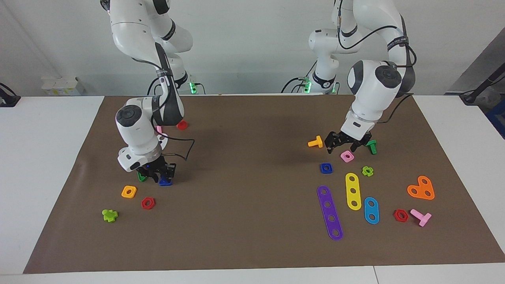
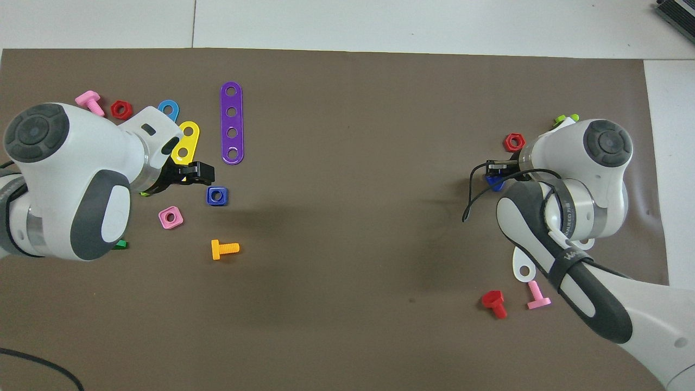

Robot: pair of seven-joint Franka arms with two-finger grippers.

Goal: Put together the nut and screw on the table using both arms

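The dark-blue screw [image 1: 165, 182] [image 2: 494, 181] lies on the brown mat [image 1: 252, 165] toward the right arm's end of the table. My right gripper [image 1: 158, 173] [image 2: 497, 171] is down at the screw and partly covers it. Whether it grips the screw does not show. The dark-blue square nut [image 1: 326, 168] [image 2: 216, 196] lies flat toward the left arm's end. My left gripper [image 1: 342, 147] [image 2: 196, 172] hangs open and empty above the mat, over the spot between the pink square nut [image 1: 347, 156] and the nut.
A green triangular nut [image 1: 141, 177] touches the right gripper's side. An orange square nut [image 1: 129, 191] and a red hex nut [image 1: 148, 203] lie close by. Around the nut lie an orange screw [image 1: 315, 142], a green screw [image 1: 371, 146], and yellow [image 1: 353, 191] and purple [image 1: 330, 213] strips.
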